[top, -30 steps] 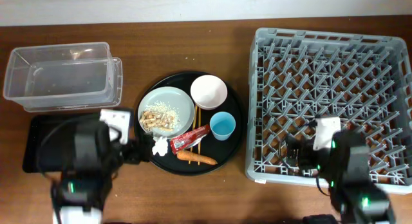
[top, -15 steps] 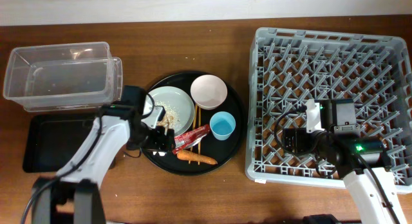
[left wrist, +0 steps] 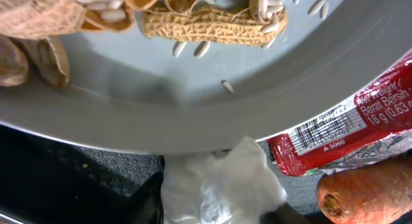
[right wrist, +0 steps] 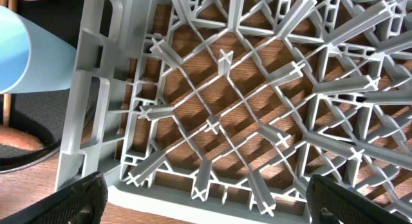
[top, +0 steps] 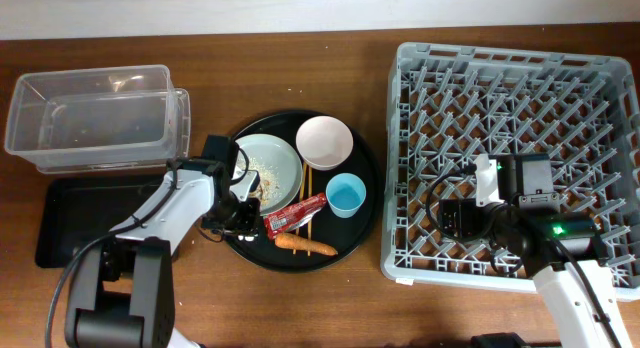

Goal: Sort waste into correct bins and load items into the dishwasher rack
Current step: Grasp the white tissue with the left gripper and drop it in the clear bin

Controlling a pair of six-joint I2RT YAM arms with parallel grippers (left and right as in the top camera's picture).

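My left gripper (top: 243, 216) is down on the round black tray (top: 362, 223), just below the grey-green plate (top: 278, 153). In the left wrist view its jaws (left wrist: 215, 211) are closing around the crumpled white tissue (left wrist: 219, 188). Beside the tissue are the red wrapper (left wrist: 347, 127) and the carrot (left wrist: 370, 192). Peanut shells and crumbs (left wrist: 206, 23) lie on the plate (left wrist: 193, 102). The bowl (top: 324, 141), blue cup (top: 346, 195), chopsticks (top: 309, 178), wrapper (top: 295, 215) and carrot (top: 305, 245) sit on the tray. My right gripper (top: 462, 220) hovers open over the rack's (top: 400, 138) front left corner.
The clear tub (top: 95, 118) stands at the far left, with the shallow black rectangular tray (top: 80, 223) just in front of it. In the right wrist view the rack's pegs (right wrist: 212, 124) fill the frame, with the cup (right wrist: 26, 53) and carrot (right wrist: 19, 139) at its left edge.
Both arms reached out from the table's front edge. My left gripper came down beside the plate and its jaws closed in on the tissue. The right gripper stayed open over the rack.
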